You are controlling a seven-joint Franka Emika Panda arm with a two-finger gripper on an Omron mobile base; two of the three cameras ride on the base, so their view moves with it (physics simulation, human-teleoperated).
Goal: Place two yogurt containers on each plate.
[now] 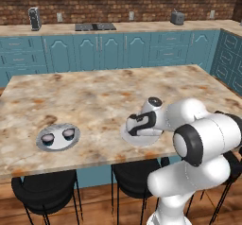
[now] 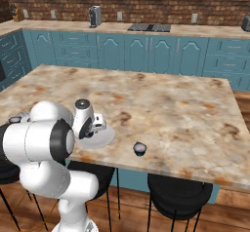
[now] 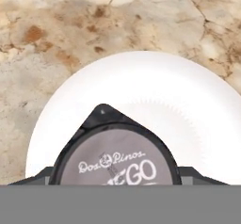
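My gripper (image 3: 117, 178) is shut on a yogurt container (image 3: 115, 159), a dark cup with a grey printed lid, just over the near part of a white plate (image 3: 164, 100). That plate (image 1: 144, 141) lies near the island's front edge, under my hand (image 1: 141, 125). The other plate (image 1: 58, 143) sits to the left and carries two yogurt containers (image 1: 47, 138) (image 1: 68, 134) side by side. One more yogurt container (image 2: 139, 148) stands on the bare counter, to the right of the plate (image 2: 105, 138) below my gripper (image 2: 95, 128).
The marble island's front edge (image 1: 71, 165) runs just in front of both plates, with black stools (image 1: 45, 188) below it. A coffee machine (image 1: 34, 18), stovetop (image 1: 94, 26) and toaster (image 1: 177, 17) sit on the far counter.
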